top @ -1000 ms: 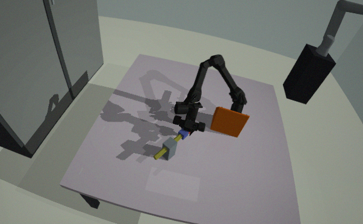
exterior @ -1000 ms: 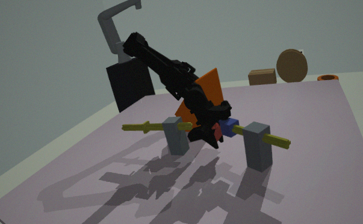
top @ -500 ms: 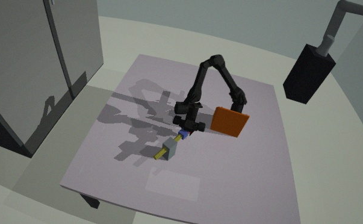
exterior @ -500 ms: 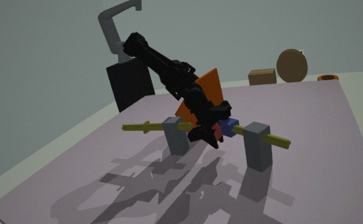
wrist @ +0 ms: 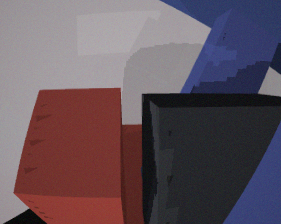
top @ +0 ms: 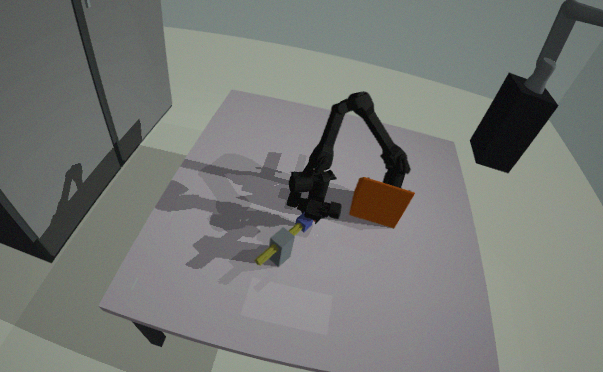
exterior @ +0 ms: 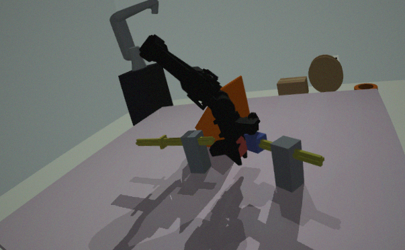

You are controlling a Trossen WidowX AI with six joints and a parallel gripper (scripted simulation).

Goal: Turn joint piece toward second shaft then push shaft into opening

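- Joint piece (exterior: 243, 146), red, sits right between the gripper (exterior: 237, 148) fingers, beside the blue yoke (exterior: 256, 141).
- Gripper's clamped half-wide on that joint piece.

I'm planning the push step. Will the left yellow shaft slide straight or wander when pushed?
Probably straight: the yellow shaft runs through a grey block that should guide it. It looks stiff. The claw is shut on the red-and-blue joint piece, so no push yet.
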